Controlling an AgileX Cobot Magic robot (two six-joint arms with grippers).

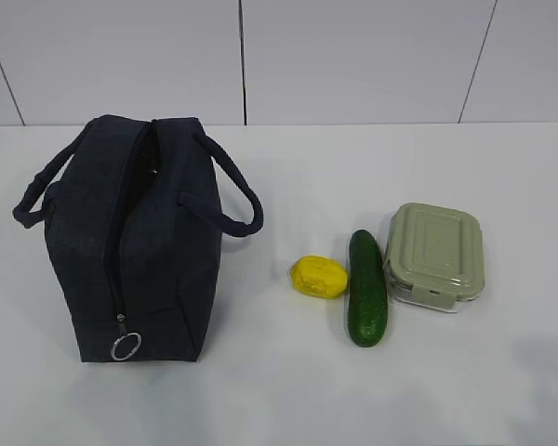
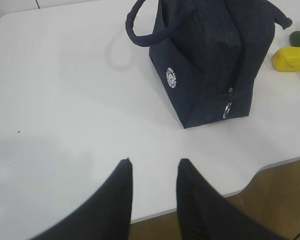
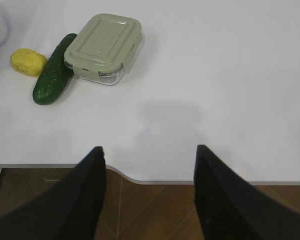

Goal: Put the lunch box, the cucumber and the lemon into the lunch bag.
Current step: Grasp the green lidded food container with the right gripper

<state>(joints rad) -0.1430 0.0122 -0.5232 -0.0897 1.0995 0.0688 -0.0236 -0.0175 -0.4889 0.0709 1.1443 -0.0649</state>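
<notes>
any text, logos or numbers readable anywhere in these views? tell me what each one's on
Round white logo on the side of the lunch bag: there seems to be lettering around its ring, but it is too small and blurred to read.
Lunch box, cucumber, lemon, table: no text, label or number visible.
Nothing else readable in any view.
</notes>
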